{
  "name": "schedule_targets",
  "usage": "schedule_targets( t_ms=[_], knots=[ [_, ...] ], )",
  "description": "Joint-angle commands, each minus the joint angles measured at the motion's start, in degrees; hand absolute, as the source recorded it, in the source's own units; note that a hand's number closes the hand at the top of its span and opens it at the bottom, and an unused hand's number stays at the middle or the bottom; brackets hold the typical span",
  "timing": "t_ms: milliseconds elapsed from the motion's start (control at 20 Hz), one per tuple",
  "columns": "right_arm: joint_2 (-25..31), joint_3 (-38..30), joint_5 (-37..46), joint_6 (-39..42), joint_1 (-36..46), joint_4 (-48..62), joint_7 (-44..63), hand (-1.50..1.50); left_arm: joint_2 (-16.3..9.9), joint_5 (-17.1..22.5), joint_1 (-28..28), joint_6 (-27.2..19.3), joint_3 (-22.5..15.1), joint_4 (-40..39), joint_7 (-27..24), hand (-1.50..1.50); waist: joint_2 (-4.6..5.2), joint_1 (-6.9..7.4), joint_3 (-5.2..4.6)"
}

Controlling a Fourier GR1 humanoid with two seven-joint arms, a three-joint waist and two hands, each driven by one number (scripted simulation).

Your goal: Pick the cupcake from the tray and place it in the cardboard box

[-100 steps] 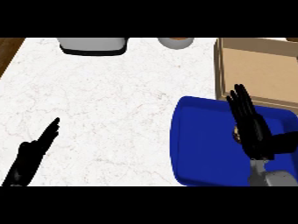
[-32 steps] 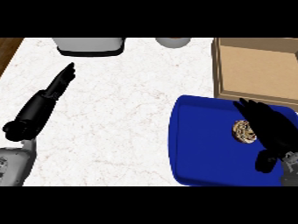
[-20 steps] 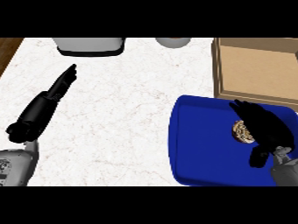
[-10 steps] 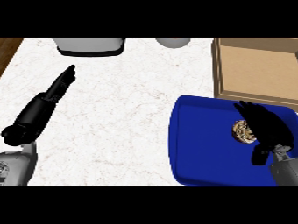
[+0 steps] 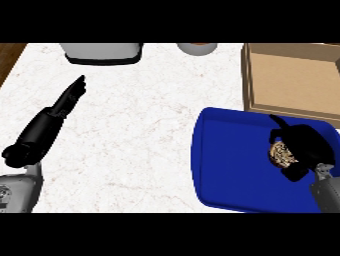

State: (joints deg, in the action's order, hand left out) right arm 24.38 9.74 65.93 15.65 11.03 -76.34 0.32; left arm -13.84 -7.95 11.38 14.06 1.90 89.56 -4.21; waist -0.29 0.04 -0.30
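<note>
Table: white marble table (image 5: 151, 130), blue tray (image 5: 225, 165) beside the cardboard box (image 5: 298, 75).
Right hand: my right hand (image 5: 306, 145) curls round the cupcake (image 5: 281, 153), on the tray.
Left hand: left hand (image 5: 51, 120) flat, fingers straight, holding nothing.
Left to do: lift, carry, box.

One cupcake (image 5: 281, 153), one tray (image 5: 232, 165), one box (image 5: 297, 80), perhaps

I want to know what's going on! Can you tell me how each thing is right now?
cupcake: on the tray, right hand curled round it
right hand: shut on the cupcake
left hand: open, fingers straight
blue tray: flat on the counter
cardboard box: open
</note>
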Motion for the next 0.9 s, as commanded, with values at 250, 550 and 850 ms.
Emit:
schedule_targets(
  t_ms=[250, 550, 850],
  knots=[
    [-2.03, 6.35, 1.69, -7.88, 1.43, 1.41, -13.9, 1.5, 0.1, -0.1, 0.48, 0.97, 0.35, -0.31, -0.23, 0.0, 0.42, 0.98, 0.35],
    [-0.44, 15.94, -4.6, -5.18, 2.75, -2.95, -38.15, 1.5, 0.5, -0.37, 2.54, 0.35, 0.43, -1.05, 0.4, 0.0, 0.52, 1.15, 0.37],
    [0.32, 11.2, -10.47, -8.21, 2.43, -10.49, -45.81, 1.5, 0.31, -0.5, -0.29, 0.51, 1.0, -0.37, 0.07, 0.0, 0.2, -0.07, 0.31]
  ],
)
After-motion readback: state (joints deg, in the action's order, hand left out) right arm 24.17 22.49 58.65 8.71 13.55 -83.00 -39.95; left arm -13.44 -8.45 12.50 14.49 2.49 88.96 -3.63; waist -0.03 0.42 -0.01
